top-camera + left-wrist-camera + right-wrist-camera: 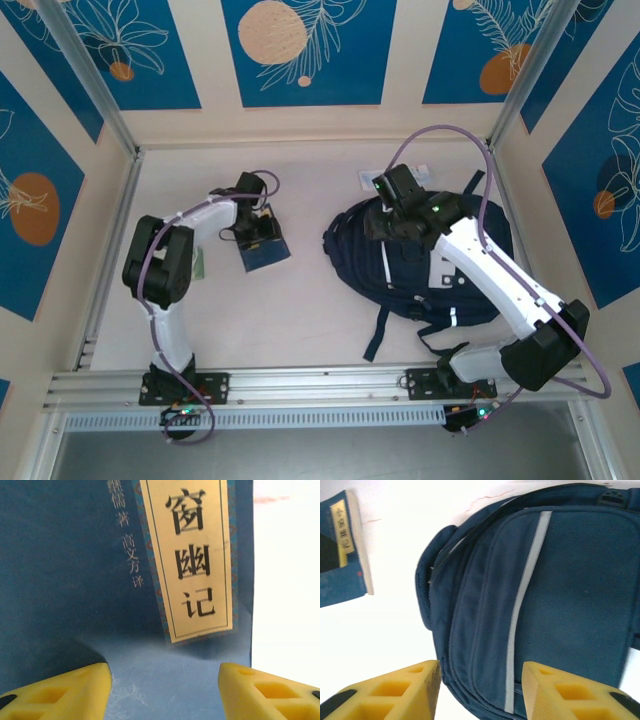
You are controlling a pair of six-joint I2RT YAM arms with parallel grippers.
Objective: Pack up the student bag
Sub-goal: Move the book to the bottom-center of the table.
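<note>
Navy striped fabric backpack lengthwise left-right, centre-right of frame; my left gripper and right gripper both part open.

Student bag: large dark navy fabric backpack, lying flat on the right half of the table, front panel up, its rounded bulk slumped and soft. In the right wrist view the bag shows a stitched front pocket crossed by one thin light grey stripe, with zip seams curving round its edge; open or closed cannot be told. One dark strap trails loose toward the near edge.
</note>
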